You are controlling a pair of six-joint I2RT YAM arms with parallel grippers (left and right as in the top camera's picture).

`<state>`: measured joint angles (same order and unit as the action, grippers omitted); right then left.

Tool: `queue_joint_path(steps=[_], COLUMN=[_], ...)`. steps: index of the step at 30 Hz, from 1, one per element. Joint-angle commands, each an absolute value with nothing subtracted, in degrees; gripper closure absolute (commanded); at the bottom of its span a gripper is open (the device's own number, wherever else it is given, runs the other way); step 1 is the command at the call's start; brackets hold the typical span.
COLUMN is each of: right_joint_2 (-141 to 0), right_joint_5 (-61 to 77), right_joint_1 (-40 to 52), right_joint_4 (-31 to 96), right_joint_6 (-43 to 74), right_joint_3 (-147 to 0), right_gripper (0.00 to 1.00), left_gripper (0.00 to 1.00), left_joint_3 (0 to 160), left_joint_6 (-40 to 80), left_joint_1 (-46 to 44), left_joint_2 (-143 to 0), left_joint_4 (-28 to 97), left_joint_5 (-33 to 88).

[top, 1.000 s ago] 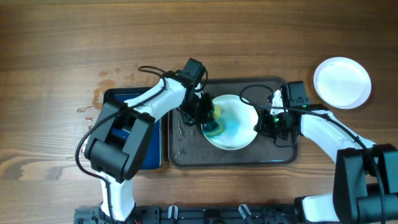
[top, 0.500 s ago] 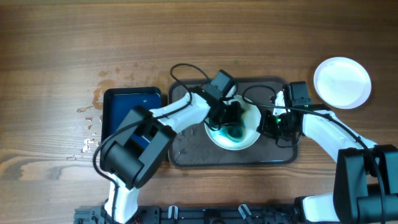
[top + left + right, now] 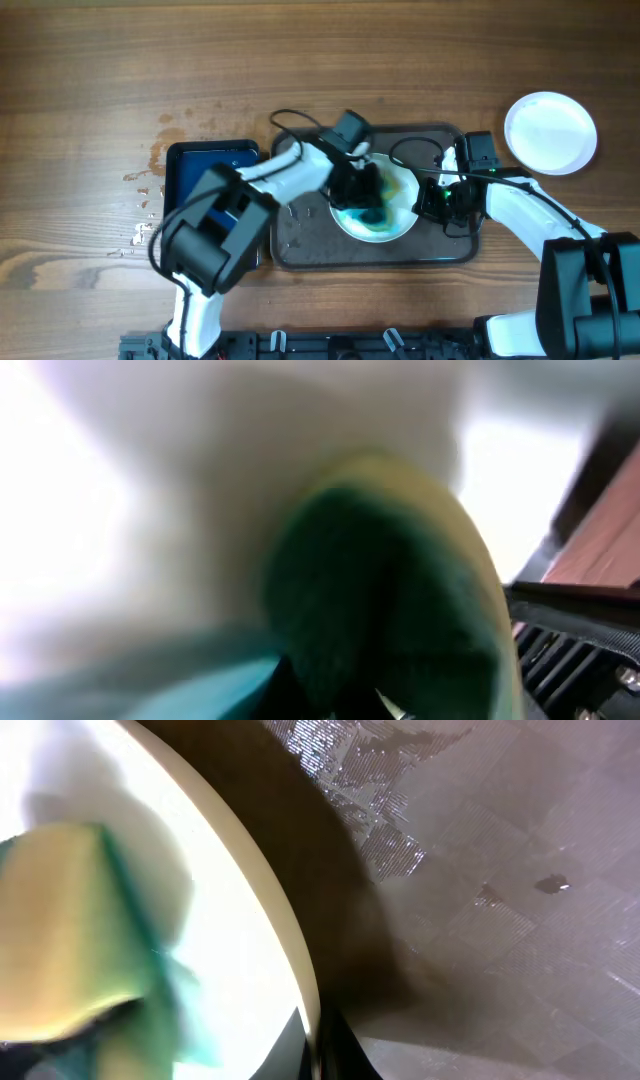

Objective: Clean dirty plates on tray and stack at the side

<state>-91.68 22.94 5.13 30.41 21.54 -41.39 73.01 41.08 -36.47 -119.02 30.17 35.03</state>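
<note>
Between my left jaws is a sponge (image 3: 400,600), green on one face and yellow at the edge. It is clamped tight and pressed down onto the dirty plate (image 3: 402,208), which lies directly beneath them in the middle of the tray (image 3: 300,250). Teal smears cover the plate's floor under and around those jaws. Across the plate from them, my right jaws are closed on its rim, pinching the edge nearest to them. Seen from their own camera, the pale rim runs down into the grip, with the sponge beyond it and wet, speckled tray floor alongside. Well out past my right jaws, off the tray, a clean white plate (image 3: 550,132) rests on the bench (image 3: 100,80). Behind my left jaws, partly under that arm, a dark blue basin (image 3: 205,165) sits just beside the tray's other end.
</note>
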Motion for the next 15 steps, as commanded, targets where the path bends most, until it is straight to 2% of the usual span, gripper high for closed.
queue_joint_path(steps=[1,8,15], right_joint_2=[-92.4,-92.4,-92.4], right_joint_5=[22.1,22.1,22.1], right_joint_1=[5.4,5.4,5.4], right_joint_4=[30.8,30.7,30.9], right_joint_6=[21.1,21.1,21.1], right_joint_3=[-40.9,-40.9,-40.9], right_gripper=[0.96,0.95,0.96], left_gripper=[0.96,0.96,0.96], left_joint_3=[70.5,70.5,70.5], left_joint_6=[39.9,36.2,33.2], left_joint_1=[-29.3,-29.2,-33.5], left_joint_2=[-122.7,-122.7,-122.7], left_joint_4=[35.7,37.8,29.1], left_joint_5=[24.3,19.7,35.1])
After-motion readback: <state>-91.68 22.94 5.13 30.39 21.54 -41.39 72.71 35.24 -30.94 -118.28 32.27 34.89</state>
